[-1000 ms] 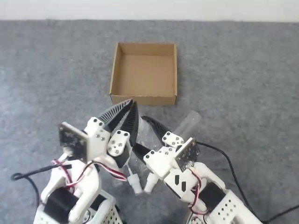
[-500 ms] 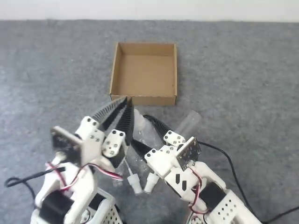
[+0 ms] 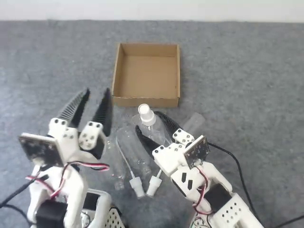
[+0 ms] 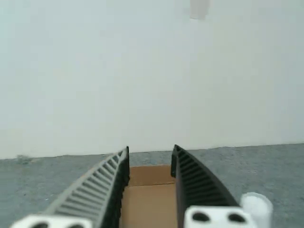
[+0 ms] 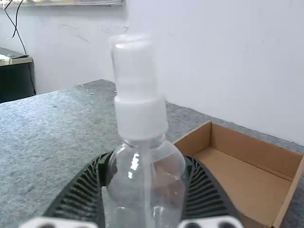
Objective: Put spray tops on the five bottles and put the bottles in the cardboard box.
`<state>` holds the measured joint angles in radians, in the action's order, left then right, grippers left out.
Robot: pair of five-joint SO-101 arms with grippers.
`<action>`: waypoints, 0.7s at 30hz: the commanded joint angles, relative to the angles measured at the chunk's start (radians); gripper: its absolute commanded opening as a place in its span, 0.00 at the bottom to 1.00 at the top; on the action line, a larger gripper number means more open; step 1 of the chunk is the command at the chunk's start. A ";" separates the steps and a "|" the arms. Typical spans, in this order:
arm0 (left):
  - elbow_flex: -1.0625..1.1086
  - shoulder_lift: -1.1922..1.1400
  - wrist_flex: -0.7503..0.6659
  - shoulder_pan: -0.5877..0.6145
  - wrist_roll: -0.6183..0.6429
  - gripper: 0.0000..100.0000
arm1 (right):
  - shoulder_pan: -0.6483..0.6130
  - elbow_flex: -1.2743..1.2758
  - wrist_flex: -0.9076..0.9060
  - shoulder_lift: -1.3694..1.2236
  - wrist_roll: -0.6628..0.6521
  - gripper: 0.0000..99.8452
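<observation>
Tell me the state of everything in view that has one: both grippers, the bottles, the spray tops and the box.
left gripper: open, holding nothing.
right gripper: shut on the held bottle.
held bottle: spray top fitted.
cardboard box: open, empty.
side bottle: lying on the table.
loose spray tops: two, lying on the table.

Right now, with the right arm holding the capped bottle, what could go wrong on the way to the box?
The right gripper clamps the bottle on its smooth round body, so it may slip or tilt. The near wall of the box stands in the way; carried low, the bottle could catch it. Loose bottles and tops lie beside that arm and could get knocked.
</observation>
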<state>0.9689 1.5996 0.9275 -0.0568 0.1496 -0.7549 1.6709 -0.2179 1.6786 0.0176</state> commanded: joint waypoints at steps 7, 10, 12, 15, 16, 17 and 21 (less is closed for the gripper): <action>0.143 0.005 0.005 0.199 -0.002 0.01 | 0.047 0.020 -0.007 0.012 0.012 0.01; 0.202 0.005 0.003 0.250 0.002 0.01 | 0.047 0.020 -0.022 0.018 0.037 0.01; 0.242 0.005 0.003 0.261 0.002 0.01 | 0.047 0.020 -0.027 0.019 0.069 0.01; 0.297 0.005 0.003 0.262 0.003 0.01 | 0.047 0.020 -0.028 0.019 0.081 0.01; 0.315 0.005 0.003 0.262 0.003 0.01 | 0.047 0.020 -0.028 0.019 0.081 0.01; 0.331 0.005 0.002 0.264 0.003 0.01 | 0.047 0.020 -0.025 0.019 0.081 0.01; 0.401 0.005 -0.037 0.265 0.003 0.01 | 0.053 0.020 -0.025 0.019 0.075 0.01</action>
<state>1.3587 1.5950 0.9275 0.2025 0.1527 -0.7211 1.6709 -0.2440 1.6786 0.0898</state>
